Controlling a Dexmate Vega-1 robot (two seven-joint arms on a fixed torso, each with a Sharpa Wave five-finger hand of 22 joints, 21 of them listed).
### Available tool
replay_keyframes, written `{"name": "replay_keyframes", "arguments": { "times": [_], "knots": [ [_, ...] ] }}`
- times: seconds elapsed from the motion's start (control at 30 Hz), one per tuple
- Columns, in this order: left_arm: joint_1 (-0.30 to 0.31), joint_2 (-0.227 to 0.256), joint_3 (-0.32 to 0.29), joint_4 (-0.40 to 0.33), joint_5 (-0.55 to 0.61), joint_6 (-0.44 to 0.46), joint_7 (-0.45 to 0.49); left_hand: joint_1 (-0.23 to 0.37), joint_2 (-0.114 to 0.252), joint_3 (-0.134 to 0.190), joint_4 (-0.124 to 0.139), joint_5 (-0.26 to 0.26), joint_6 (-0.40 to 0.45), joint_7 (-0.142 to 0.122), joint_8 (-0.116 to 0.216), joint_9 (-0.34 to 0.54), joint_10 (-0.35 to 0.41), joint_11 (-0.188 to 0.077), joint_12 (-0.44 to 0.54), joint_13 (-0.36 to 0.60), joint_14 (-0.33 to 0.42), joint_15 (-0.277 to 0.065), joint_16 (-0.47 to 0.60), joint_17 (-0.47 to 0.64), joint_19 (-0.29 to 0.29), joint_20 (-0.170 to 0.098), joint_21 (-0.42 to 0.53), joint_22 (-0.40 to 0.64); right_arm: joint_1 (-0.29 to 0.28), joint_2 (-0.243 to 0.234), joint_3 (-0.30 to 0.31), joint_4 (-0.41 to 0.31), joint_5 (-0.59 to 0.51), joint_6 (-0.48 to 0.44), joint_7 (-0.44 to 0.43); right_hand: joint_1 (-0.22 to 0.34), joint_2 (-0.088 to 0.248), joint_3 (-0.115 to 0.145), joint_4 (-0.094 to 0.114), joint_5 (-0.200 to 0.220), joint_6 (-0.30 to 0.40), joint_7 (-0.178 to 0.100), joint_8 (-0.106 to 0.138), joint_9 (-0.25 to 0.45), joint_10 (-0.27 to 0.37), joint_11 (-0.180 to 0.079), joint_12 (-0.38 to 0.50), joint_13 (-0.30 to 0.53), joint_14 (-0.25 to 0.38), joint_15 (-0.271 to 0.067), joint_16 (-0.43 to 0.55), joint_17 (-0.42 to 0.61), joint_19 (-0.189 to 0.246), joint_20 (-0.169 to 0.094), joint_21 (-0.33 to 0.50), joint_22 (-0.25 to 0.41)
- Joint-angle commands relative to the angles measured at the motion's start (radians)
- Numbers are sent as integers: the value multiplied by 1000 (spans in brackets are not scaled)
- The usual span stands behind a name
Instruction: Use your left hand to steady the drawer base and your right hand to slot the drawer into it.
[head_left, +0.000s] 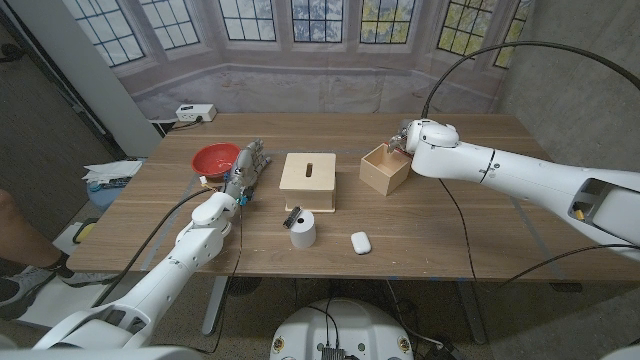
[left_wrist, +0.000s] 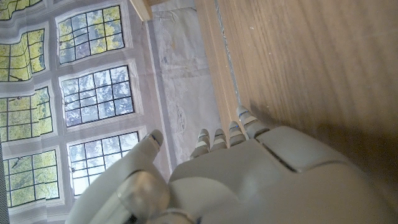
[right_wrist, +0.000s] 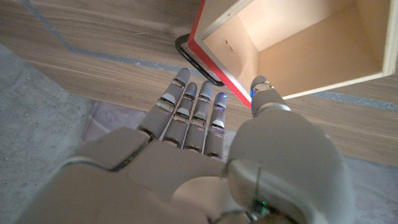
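- Right hand (head_left: 408, 140) hovers at the drawer (head_left: 385, 167), fingers extended, holding nothing; grip its wall firmly before lifting.
- Left hand (head_left: 245, 170), fingers apart and empty, stands just left of the base (head_left: 309, 181); press it against the base first.

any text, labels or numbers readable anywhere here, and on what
No text can be read in any view.
Papers at the table's left edge: any print is too small to read.
White box at the table's far edge: any marking is too small to read.
Drawer, drawer base, red bowl, white roll: no lettering visible.
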Motion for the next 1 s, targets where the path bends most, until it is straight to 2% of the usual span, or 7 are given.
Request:
{"name": "replay_keyframes", "arguments": {
  "times": [0.03,0.13,0.77,1.0],
  "knots": [
    [6,-4,1,-6,-4,3,-1,7,-3,6,1,-3,9,2,3,4,7,1,3,2,7,4,-3,3,8,-3,3,1,1,13,-25,15,-17,-22,-15,17,-2,8,1,6,18,-1,10,3,18,-1,8,6,15,-74,9,4,10,-4,5,6],
    [10,-4,2,-10,-3,3,0,7,-3,7,1,-3,9,3,2,4,8,0,4,2,8,4,-3,3,8,-3,3,1,9,17,-45,20,-26,-30,-12,22,-2,7,3,5,26,-1,11,4,26,-3,13,8,26,-75,13,6,15,-5,6,6],
    [19,-6,5,-14,-5,10,7,5,-3,10,0,-4,13,0,1,4,13,1,4,3,10,5,-3,3,8,-2,2,1,4,48,-52,76,-24,-8,-26,36,-2,-4,12,4,69,-15,13,5,71,-17,38,18,74,-91,31,14,25,-12,3,7],
    [11,-11,6,0,-5,10,3,4,-3,12,0,-4,16,-6,2,4,17,2,5,3,12,5,-2,3,9,-1,2,1,16,67,-74,106,-39,-13,-30,42,-5,-10,13,4,92,-19,15,5,96,-21,51,22,92,-100,39,17,29,-14,2,7]
  ]
}}
